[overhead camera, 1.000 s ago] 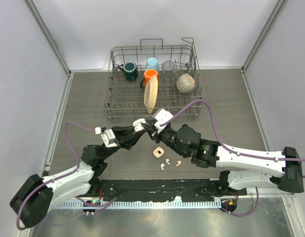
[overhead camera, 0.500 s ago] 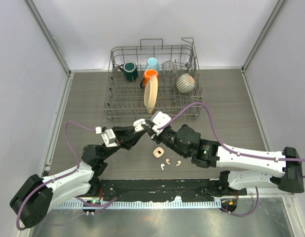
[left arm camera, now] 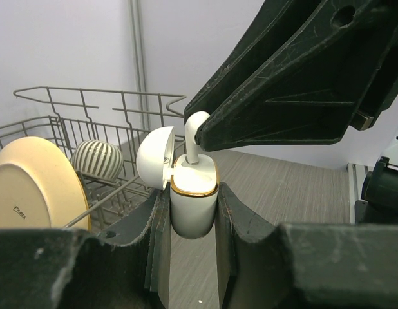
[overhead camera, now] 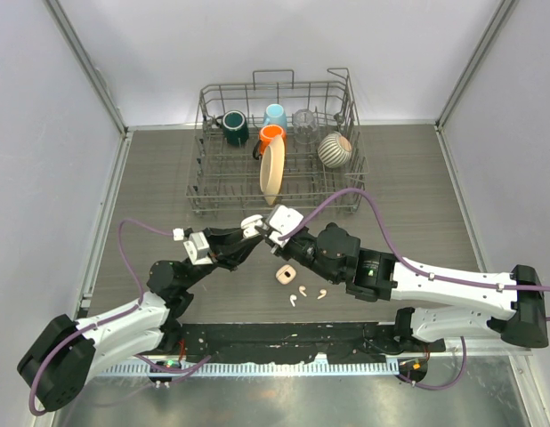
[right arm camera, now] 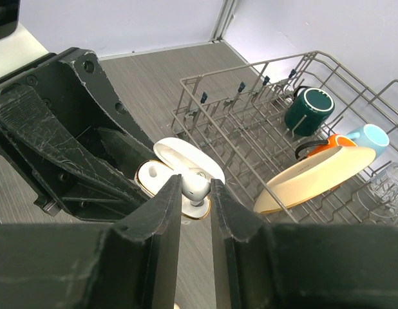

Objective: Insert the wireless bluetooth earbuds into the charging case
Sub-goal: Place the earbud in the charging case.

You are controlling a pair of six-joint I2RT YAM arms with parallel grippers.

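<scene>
A white charging case (left arm camera: 194,212) with a gold rim and its lid swung open is pinched upright between the fingers of my left gripper (left arm camera: 191,192), above the table (overhead camera: 168,178). My right gripper (right arm camera: 195,193) is shut on one white earbud (right arm camera: 194,183), whose stem points down into a slot of the case (right arm camera: 151,175). In the top view the two grippers meet tip to tip, left gripper (overhead camera: 248,235) and right gripper (overhead camera: 268,231), at the case (overhead camera: 251,222). Three loose earbuds (overhead camera: 303,289) lie on the table below them.
A small tan case (overhead camera: 283,274) lies closed next to the loose buds. A wire dish rack (overhead camera: 204,191) stands just behind the grippers, holding a cream plate (overhead camera: 271,171), mugs and a striped bowl (overhead camera: 335,149). Walls close both sides.
My right gripper has shifted a little to the left, bringing the earbud closer onto the case. The left arm and case have stayed still.
</scene>
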